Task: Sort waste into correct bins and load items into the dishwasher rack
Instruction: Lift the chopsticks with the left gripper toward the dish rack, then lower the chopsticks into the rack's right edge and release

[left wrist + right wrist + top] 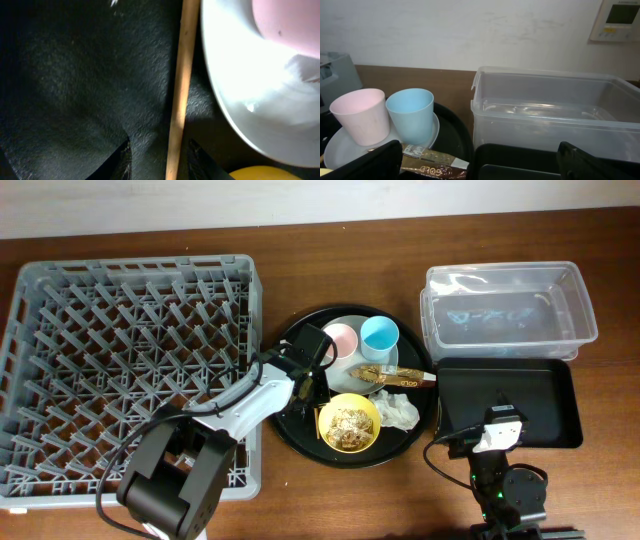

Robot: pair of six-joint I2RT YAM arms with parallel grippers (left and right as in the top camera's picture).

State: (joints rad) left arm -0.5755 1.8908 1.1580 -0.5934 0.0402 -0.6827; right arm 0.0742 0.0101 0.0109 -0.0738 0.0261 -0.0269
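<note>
One chopstick is lying on the round black tray, near its left edge and just beside the rim of the plate. I am holding the left gripper low over it. Its jaws are standing partly open, one on each side of the stick with a gap showing on both sides, so it is gripping nothing. Whether a second stick is lying under the wrist, I cannot tell.

The right gripper is hovering wide open and empty over the black rectangular tray at the front right corner of the worktop.

I am judging the step in hand to be the pickup of the chopstick for the dishwasher rack, which is filling the left side of the worktop. The pink cup and light-blue cup are standing on the plate. The wrapper, tissue and yellow bowl are waiting on the round tray.

For the next move I am planning as follows:
1. Lower until the fingertips are nearly touching the tray.
2. Close squarely on the stick, which is thin and likely to roll.
3. Keep the finger nearer the plate off its rim.
4. Lift, then carry left to the rack.
</note>
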